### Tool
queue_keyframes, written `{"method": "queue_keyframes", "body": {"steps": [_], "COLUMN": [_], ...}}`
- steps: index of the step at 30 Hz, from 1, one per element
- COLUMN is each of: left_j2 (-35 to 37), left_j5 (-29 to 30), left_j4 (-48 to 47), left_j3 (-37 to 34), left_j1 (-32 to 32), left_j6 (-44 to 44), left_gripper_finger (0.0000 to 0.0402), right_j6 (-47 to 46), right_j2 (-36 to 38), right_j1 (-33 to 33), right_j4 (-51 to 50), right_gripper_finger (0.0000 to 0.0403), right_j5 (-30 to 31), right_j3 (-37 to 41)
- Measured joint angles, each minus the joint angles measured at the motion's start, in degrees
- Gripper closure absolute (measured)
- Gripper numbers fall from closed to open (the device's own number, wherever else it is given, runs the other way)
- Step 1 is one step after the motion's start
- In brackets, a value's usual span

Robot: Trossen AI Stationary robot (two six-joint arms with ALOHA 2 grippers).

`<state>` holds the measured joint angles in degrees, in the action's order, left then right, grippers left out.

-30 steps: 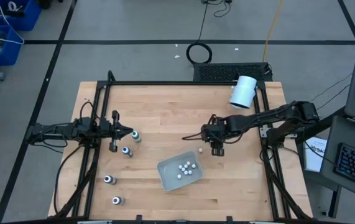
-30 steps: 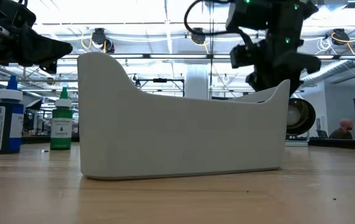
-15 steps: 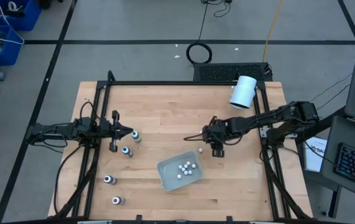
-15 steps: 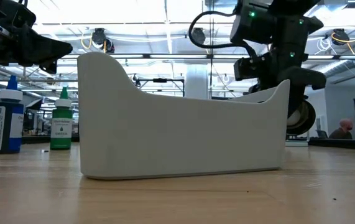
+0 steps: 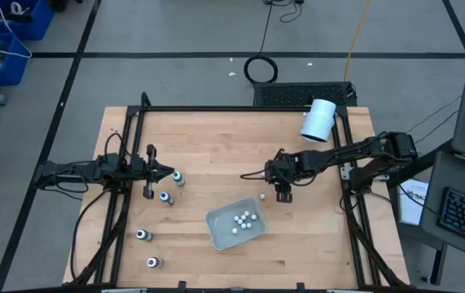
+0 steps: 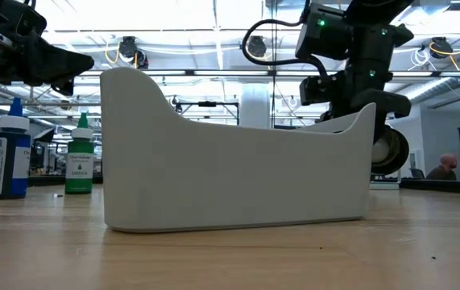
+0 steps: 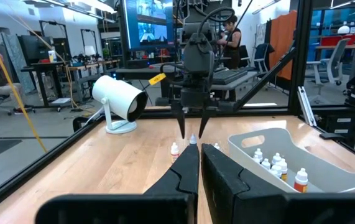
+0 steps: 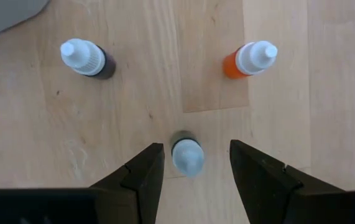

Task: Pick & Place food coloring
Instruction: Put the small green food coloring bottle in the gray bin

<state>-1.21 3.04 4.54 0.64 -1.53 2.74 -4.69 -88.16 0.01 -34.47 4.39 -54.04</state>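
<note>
While the left gripper (image 5: 169, 172) waits at the table's left side among four larger bottles (image 5: 167, 198), the high view puts the right gripper (image 5: 282, 196) just beyond the tray's (image 5: 218, 229) far right corner; several whitish bottles (image 5: 243, 219) lie in the tray. From the low view, the tray wall hides the right gripper's tips, and blue and green bottles (image 6: 78, 156) stand at left. From the left wrist, its fingers (image 7: 183, 177) sit closed on nothing. From the right wrist, spread fingers (image 8: 141, 172) straddle a small bottle (image 8: 188, 154) without touching; a dark one (image 8: 87, 58) and an orange one (image 8: 249, 59) stand beyond.
</note>
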Motion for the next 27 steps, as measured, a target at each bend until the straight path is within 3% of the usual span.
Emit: {"method": "queue_keyframes", "body": {"steps": [27], "left_j2": [0.0], "left_j5": [0.0], "left_j4": [0.0], "left_j3": [0.0], "left_j1": [0.0], "left_j6": [0.0], "left_gripper_finger": [0.0376], "right_j6": [-0.7], "right_j2": [0.0], "right_j1": [0.0], "right_j4": [2.1], "right_gripper_finger": [0.0232], "right_j5": [-0.2], "right_j3": [2.0]}}
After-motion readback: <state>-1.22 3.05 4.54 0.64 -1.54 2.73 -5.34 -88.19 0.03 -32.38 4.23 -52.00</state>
